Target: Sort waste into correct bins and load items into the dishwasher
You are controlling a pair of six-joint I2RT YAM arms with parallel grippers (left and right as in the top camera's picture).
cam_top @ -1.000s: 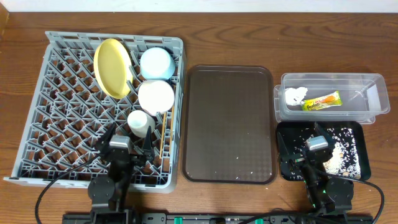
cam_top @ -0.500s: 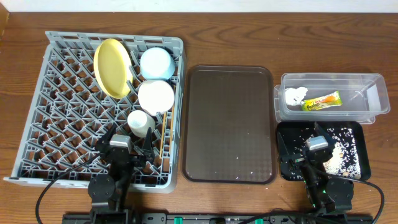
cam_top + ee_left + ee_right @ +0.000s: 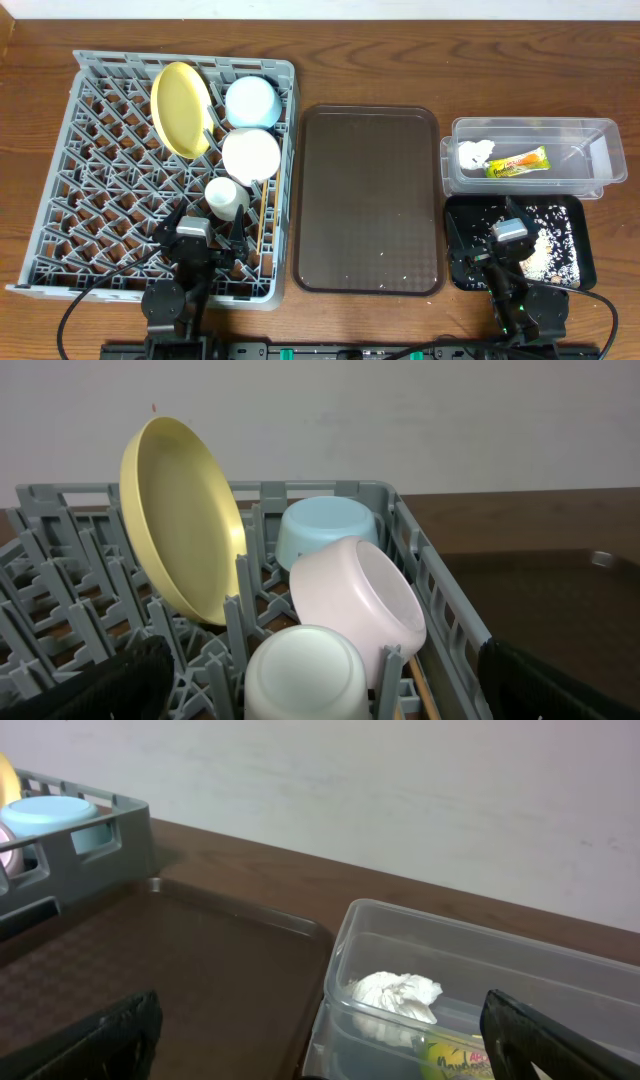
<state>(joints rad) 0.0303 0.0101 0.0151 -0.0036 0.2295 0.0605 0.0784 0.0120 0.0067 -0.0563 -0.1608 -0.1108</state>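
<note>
Grey dish rack stands at the left of the wooden surface. Its far right quarter is loaded:
- the yellow-green plate stands on edge, tilted between pegs
- the light blue bowl sits just beside the plate, in the far corner
- the white bowl is directly in front of the blue bowl
- the pale cup is nearest the arm, mouth down as seen from the left wrist
- the chopsticks lie along the rack's right wall, beside the cup

Left gripper hangs over the rack's near edge. Its jaws are spread wide and hold nothing, with the fingers at the two lower corners of the wrist view. The cup stands directly before them.

The brown serving tray occupies the centre of the surface, with a few white specks on it.

At the right, the clear tub holds the crumpled napkin and the snack wrapper. The black tray, just in front of the tub, carries the rice scraps.

Right gripper sits over the black tray's left part, jaws likewise apart and bare. The tub wall is the nearest obstacle ahead of it.
</note>
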